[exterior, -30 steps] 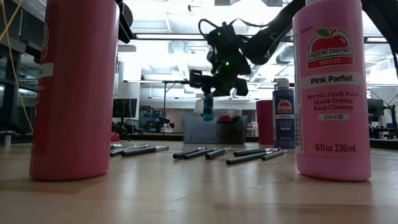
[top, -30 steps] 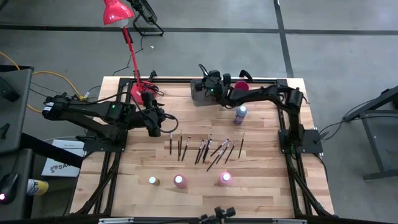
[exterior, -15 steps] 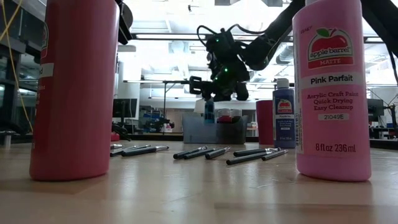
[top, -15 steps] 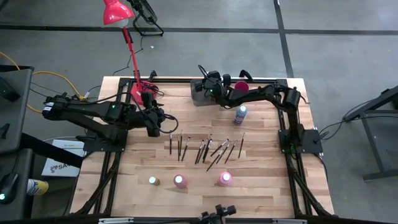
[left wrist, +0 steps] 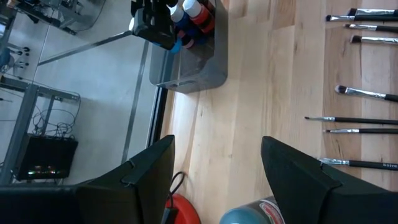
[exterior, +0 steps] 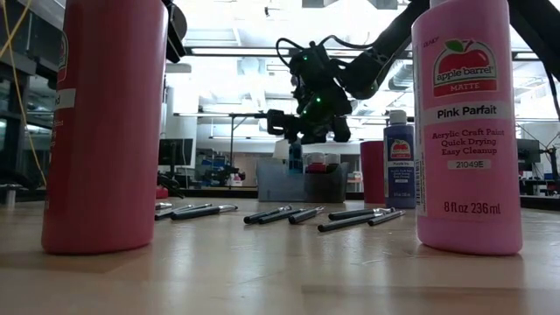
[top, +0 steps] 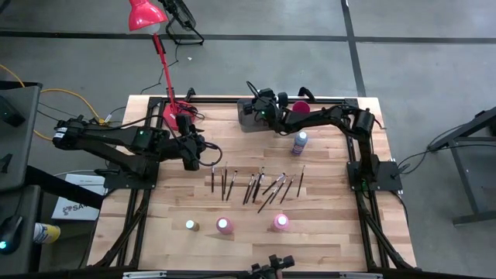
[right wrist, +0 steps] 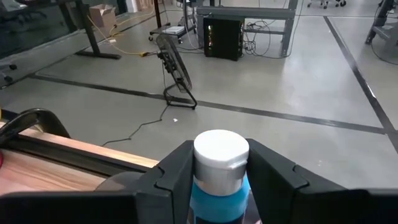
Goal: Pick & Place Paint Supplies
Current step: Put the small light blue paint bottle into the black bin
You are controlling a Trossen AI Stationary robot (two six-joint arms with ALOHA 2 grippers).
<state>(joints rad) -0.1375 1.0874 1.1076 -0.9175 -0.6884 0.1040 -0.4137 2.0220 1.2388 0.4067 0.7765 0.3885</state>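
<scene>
a: where does the right gripper sit?
b: over the grey bin at the desk's far edge, its fingers clasping a white-capped blue bottle, low among the bottles already inside.
a: and the left gripper?
b: it hangs spread apart and empty near the red lamp's base, with a blue bottle just beyond its fingers.
a: open room?
b: bare wood lies between the bin and the brushes in mid-desk. three bottles stand near the front edge, another near the red cup.
</scene>
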